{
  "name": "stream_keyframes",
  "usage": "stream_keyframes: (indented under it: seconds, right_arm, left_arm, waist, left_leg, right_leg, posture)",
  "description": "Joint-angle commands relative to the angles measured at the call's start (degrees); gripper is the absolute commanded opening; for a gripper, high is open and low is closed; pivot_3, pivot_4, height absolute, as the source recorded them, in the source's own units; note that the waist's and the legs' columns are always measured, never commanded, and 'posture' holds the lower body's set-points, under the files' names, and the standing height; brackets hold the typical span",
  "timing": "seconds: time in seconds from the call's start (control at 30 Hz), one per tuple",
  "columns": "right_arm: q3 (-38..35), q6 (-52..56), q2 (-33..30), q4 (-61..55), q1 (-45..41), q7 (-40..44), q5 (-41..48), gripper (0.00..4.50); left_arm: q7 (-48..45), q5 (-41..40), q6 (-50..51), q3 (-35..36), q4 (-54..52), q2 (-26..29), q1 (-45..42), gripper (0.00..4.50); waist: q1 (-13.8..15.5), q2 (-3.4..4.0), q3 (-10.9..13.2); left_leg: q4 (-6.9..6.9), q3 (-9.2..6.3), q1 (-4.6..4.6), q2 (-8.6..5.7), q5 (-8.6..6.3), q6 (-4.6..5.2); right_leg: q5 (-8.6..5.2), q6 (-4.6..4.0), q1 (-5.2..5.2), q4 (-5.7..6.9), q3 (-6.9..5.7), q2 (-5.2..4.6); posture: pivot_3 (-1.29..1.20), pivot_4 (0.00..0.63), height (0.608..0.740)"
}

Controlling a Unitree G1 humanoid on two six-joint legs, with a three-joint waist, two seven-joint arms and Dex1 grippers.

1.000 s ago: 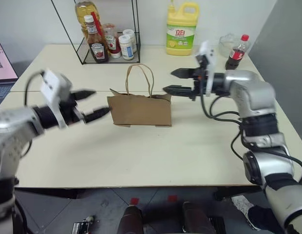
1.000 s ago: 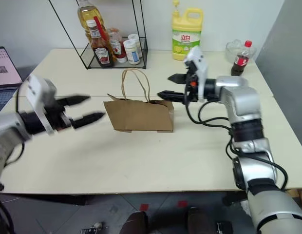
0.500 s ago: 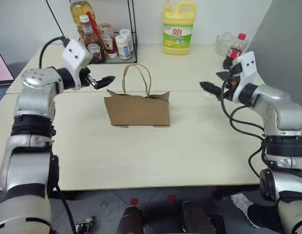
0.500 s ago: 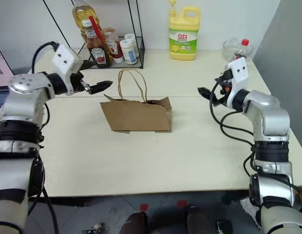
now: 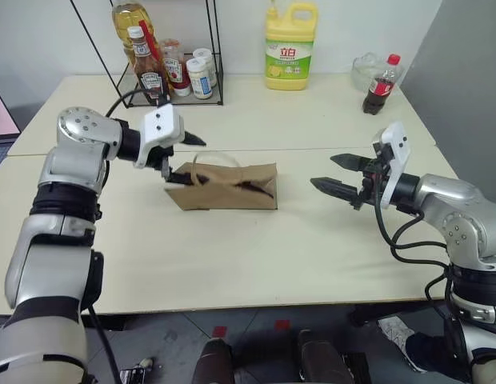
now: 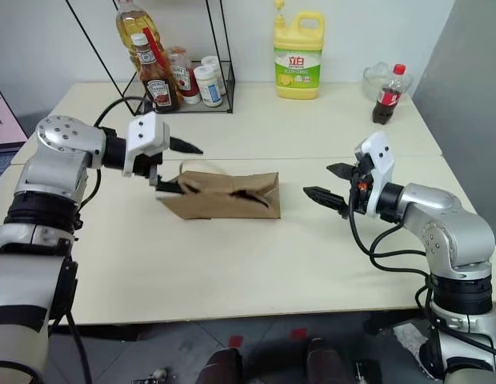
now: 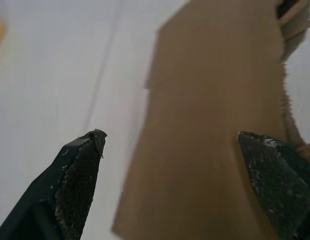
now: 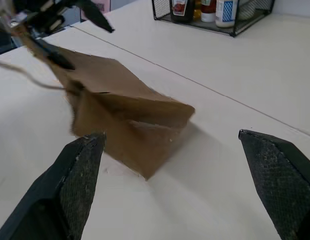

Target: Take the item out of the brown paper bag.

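Brown paper bag (image 5: 226, 186) on table (image 5: 256, 240), mid, tipped twd L side. L gripper (image 5: 186, 157) spread wide at bag's L end, lower finger touching bag. R gripper (image 5: 334, 174) spread wide, empty, apart on bag's R. Item not visible.

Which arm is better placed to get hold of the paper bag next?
Left. The left gripper is open at the brown paper bag, by its handles; the right gripper is open and well clear.
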Motion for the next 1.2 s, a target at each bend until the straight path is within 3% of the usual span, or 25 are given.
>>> stream_keyframes:
  seconds: [0.03, 0.13, 0.3, 0.57, 0.8, 0.97, 1.2]
  right_arm:
    - [-0.7, -1.8, -0.4, -1.1, 0.5, -0.6, 0.9, 4.47]
    - [-0.2, -2.7, 0.1, -0.6, 1.6, -1.3, 0.7, 4.47]
    - [0.6, -2.9, 0.7, -1.8, 4.2, -2.0, 1.4, 4.47]
    - [5.2, -2.8, -2.2, -8.2, 10.6, 2.6, 3.7, 4.47]
    - [8.9, -4.5, -3.5, -9.9, 13.7, 3.5, 3.3, 4.47]
    - [9.8, -4.0, -2.6, -11.2, 15.4, 2.0, 3.7, 4.47]
    - [9.9, -2.5, -1.9, -13.5, 17.6, 0.0, 5.2, 4.47]
  left_arm:
    - [-3.5, -4.3, 7.8, 0.7, -16.8, 3.9, 7.9, 4.5]
    - [-2.4, -6.8, 13.5, 1.8, -29.5, 6.2, 16.7, 4.5]
    - [0.9, -6.8, 16.2, 2.7, -41.3, 8.9, 24.4, 4.5]
    - [-1.4, -4.6, -2.4, 3.8, -48.9, 15.8, 33.7, 4.5]
    - [1.1, -3.0, -14.0, 2.2, -48.8, 14.1, 40.5, 4.5]
    - [5.9, -4.3, -10.2, 1.0, -50.4, 9.3, 41.5, 4.5]
    - [7.9, -3.8, -8.1, -0.7, -52.3, 7.0, 42.8, 4.5]
  waist:
    - [-0.1, 0.01, 0.0]
    - [-0.2, 0.0, 0.0]
    - [0.5, -0.04, 0.0]
    - [1.0, -0.02, 0.0]
    - [1.2, -0.04, 0.0]
    - [1.3, -0.06, 0.0]
    - [1.3, -0.06, 0.0]
  left_leg:
    - [0.0, 0.0, 0.0, 0.0, 0.0, 0.0]
    - [0.0, -0.01, 0.01, 0.02, -0.02, 0.04]
    - [0.08, -0.03, 0.02, 0.02, -0.09, 0.18]
    - [0.07, 0.0, 0.04, 0.02, -0.09, 0.2]
    - [0.06, 0.01, 0.06, 0.02, -0.1, 0.2]
    - [0.07, 0.0, 0.05, 0.02, -0.1, 0.2]
    - [0.07, -0.01, 0.07, 0.02, -0.1, 0.21]
  right_leg:
    - [0.0, 0.0, 0.0, -0.01, 0.0, 0.0]
    - [0.0, 0.0, 0.02, -0.01, 0.01, 0.01]
    - [0.0, 0.0, 0.05, 0.08, 0.0, 0.01]
    - [0.0, 0.0, 0.06, 0.03, 0.02, 0.01]
    - [-0.01, 0.0, 0.08, 0.0, 0.02, 0.01]
    - [-0.01, 0.0, 0.11, 0.0, 0.01, 0.01]
    - [-0.01, 0.0, 0.11, 0.02, 0.01, 0.01]
  posture:
    - [0.0, 0.15, 0.74]
    - [0.0, 0.15, 0.74]
    - [0.0, 0.15, 0.74]
    - [0.0, 0.15, 0.74]
    - [0.0, 0.15, 0.74]
    - [0.0, 0.15, 0.74]
    - [0.0, 0.15, 0.74]
